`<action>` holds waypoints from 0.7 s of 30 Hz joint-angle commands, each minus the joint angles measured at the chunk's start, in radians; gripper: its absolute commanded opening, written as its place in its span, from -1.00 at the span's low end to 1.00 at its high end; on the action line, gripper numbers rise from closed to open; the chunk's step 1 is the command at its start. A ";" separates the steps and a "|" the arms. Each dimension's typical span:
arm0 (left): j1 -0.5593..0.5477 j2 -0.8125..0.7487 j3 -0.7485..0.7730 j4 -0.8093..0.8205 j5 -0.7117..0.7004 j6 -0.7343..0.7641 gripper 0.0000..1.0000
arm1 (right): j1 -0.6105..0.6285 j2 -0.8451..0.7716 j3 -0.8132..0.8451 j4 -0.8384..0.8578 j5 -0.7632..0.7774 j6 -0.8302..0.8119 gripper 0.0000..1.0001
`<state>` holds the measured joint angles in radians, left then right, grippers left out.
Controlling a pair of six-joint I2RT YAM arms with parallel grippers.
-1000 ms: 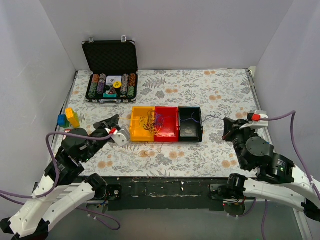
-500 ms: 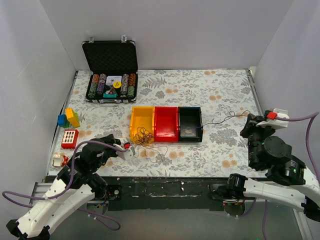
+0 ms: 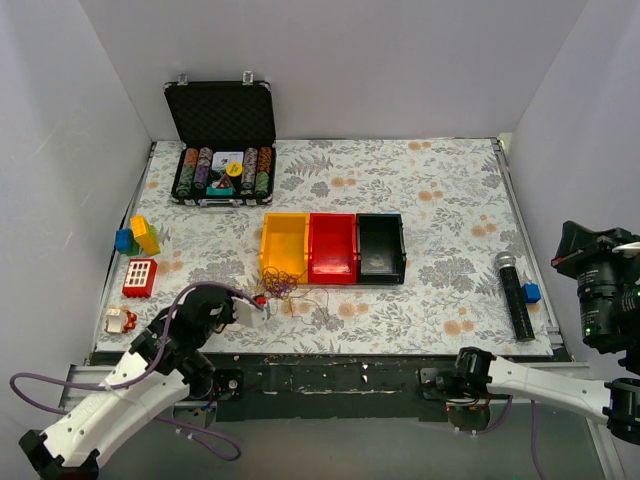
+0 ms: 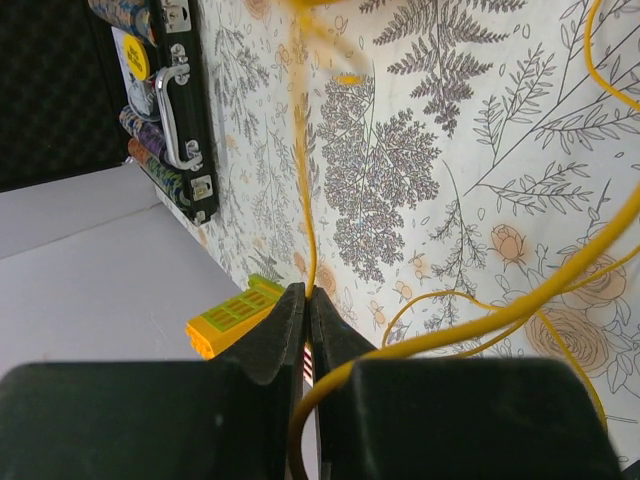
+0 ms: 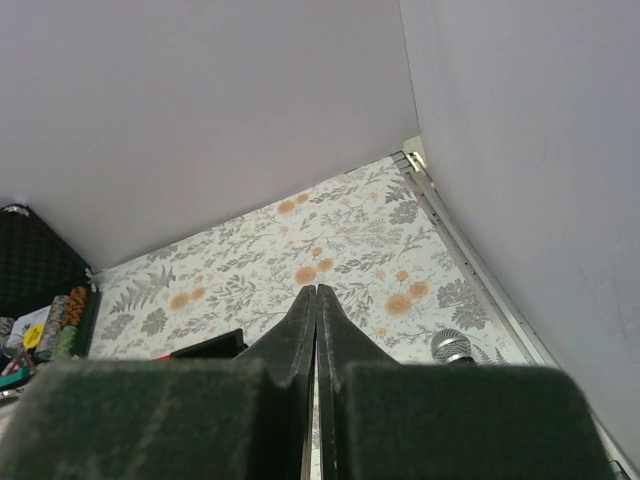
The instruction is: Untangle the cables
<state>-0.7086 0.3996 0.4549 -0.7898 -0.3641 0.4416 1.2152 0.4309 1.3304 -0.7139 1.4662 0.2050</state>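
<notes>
The cables (image 3: 279,289) lie as a small yellow and dark red knot on the table, just in front of the yellow bin (image 3: 270,243). My left gripper (image 3: 258,305) is at the knot's near left side. In the left wrist view the left gripper (image 4: 308,296) is shut on a thin yellow cable (image 4: 304,190), which runs up between the jaws; more yellow loops (image 4: 520,310) hang beside it. My right gripper (image 3: 572,247) is raised at the far right edge, away from the knot. In the right wrist view the right gripper (image 5: 316,292) is shut, and I see no cable in it.
Red bin (image 3: 333,274) and black bin (image 3: 381,275) stand beside the yellow one. An open poker chip case (image 3: 221,130) is at the back left. Toy blocks (image 3: 138,236) and a red block (image 3: 140,277) lie on the left. A microphone (image 3: 514,296) lies on the right.
My left gripper pulled the knot out of the yellow bin toward the near edge. The right arm drew back to the right; the dark strand it stretched is gone from view.
</notes>
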 commanded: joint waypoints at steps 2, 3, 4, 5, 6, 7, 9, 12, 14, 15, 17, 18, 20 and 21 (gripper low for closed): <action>0.003 0.033 -0.038 0.029 -0.091 0.019 -1.00 | 0.003 -0.001 0.070 -0.079 0.263 0.005 -0.97; 0.004 0.039 -0.050 0.027 -0.107 0.019 -1.00 | 0.003 -0.003 0.099 -0.100 0.263 0.017 -0.97; 0.004 0.042 -0.061 0.024 -0.116 0.017 -1.00 | 0.001 -0.003 0.121 -0.114 0.264 0.023 -0.97; 0.003 0.044 -0.070 0.026 -0.119 0.017 -1.00 | 0.001 0.000 0.145 -0.120 0.263 0.024 -0.97; 0.003 0.042 -0.067 0.038 -0.111 0.011 -1.00 | 0.003 0.002 0.145 -0.122 0.263 0.024 -0.97; 0.003 0.038 -0.053 0.053 -0.083 0.000 -1.00 | 0.006 0.009 0.135 -0.122 0.263 0.017 -0.97; 0.003 0.036 -0.007 0.096 -0.015 -0.026 -1.00 | 0.010 0.014 0.066 -0.073 0.220 -0.027 -0.97; 0.004 0.027 0.100 0.124 0.152 -0.069 -1.00 | 0.012 -0.007 -0.109 0.121 0.030 -0.105 -0.97; 0.003 0.015 0.123 0.144 0.204 -0.054 -1.00 | 0.010 -0.020 -0.283 0.348 -0.094 -0.186 -0.90; 0.004 0.010 0.122 0.147 0.209 -0.040 -1.00 | 0.010 -0.006 -0.322 0.299 -0.181 -0.103 -0.79; 0.003 0.004 0.116 0.155 0.202 -0.027 -1.00 | 0.010 0.081 -0.414 0.302 -0.358 0.078 -0.44; 0.003 0.002 0.113 0.156 0.194 -0.026 -1.00 | 0.010 0.130 -0.465 0.321 -0.447 0.111 -0.31; 0.003 -0.004 0.110 0.144 0.191 -0.026 -1.00 | 0.010 0.242 -0.537 0.411 -0.613 0.160 -0.10; 0.004 -0.010 0.108 0.138 0.194 -0.027 -1.00 | 0.010 0.303 -0.568 0.482 -0.707 0.155 -0.04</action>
<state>-0.7086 0.4004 0.5583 -0.6491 -0.2115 0.4114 1.2198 0.5663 0.8577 -0.4698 1.1408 0.2523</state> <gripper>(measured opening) 0.023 0.429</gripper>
